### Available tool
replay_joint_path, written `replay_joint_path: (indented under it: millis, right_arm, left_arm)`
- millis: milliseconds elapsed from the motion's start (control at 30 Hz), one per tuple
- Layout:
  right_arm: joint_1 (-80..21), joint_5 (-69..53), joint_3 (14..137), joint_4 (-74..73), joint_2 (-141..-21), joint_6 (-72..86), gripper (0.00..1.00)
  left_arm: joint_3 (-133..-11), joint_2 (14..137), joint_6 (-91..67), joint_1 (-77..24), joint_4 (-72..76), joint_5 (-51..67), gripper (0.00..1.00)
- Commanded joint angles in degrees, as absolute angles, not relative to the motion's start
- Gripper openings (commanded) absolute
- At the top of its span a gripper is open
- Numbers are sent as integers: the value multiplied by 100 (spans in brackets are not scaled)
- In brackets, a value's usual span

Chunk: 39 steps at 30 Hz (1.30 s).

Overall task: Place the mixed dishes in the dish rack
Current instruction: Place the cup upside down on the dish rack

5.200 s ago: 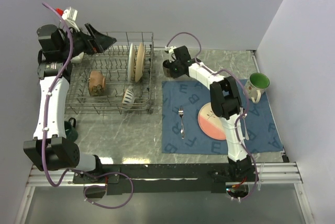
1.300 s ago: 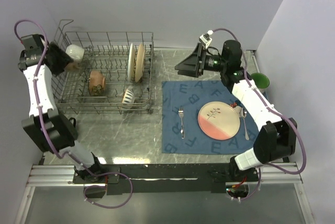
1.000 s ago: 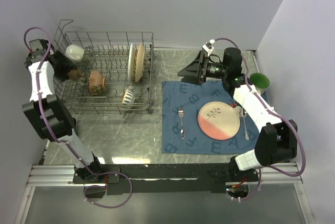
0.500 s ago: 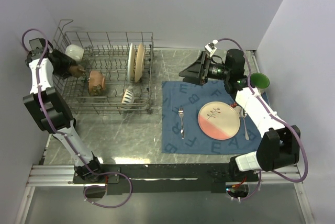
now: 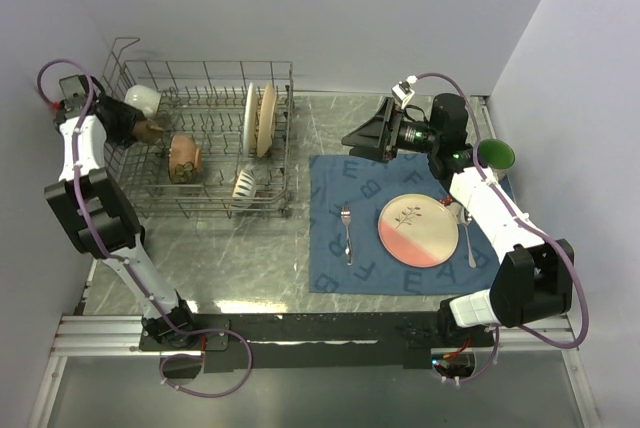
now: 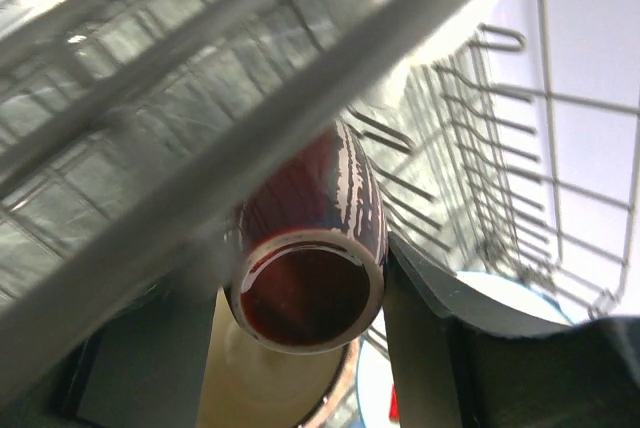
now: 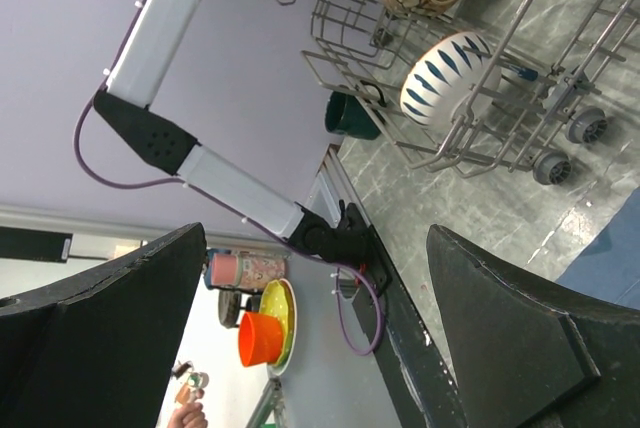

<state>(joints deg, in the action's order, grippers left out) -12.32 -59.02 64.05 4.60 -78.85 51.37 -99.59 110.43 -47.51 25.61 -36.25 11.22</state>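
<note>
Barely moved since half a second ago: left claw, clamped on a brown mug, base toward the wrist camera, among the wires at the left end of the rack; cannot tell whether resting on its floor. Just behind, white mug in the far left corner. Also racked: tan mug, white plate and tan plate upright, striped bowl. Right claw spread wide, unchanged, hovering over the far edge of the mat. On the mat: fork, pink-and-cream plate, spoon.
</note>
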Motion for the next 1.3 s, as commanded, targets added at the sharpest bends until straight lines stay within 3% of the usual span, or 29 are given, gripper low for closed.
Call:
replay_joint_path:
  millis: [0,233,900,967,1000,1067,1267]
  right_arm:
    - [-1195,-5801,6434,422,-7691,5019,100]
    - [-1187,-5783,6355,229,-7638,4878,100]
    - [-1116,-5774,6258,-299,-7374,4518,100]
    - [-1099,-5757,6249,-316,-7339,4509,100]
    - [-1099,-5766,6232,-308,-7330,4509,100]
    - [-1081,-5748,6214,-308,-7321,4509,100]
    - [-1055,-5757,6170,-299,-7286,4509,100]
  left_arm:
    - [-9607,10688,-5431,2559,-3340,-148,1]
    - [-9202,10327,-6362,2277,-3146,-878,1]
    - [-10204,11056,-8868,1714,-4113,-1643,1]
    - [-10248,11092,-9008,1696,-4201,-1635,4]
    - [-10300,11127,-9017,1679,-4192,-1626,12]
    - [-10362,11153,-9105,1670,-4332,-1626,15]
    - [-10195,11013,-9351,1652,-4324,-1749,14]
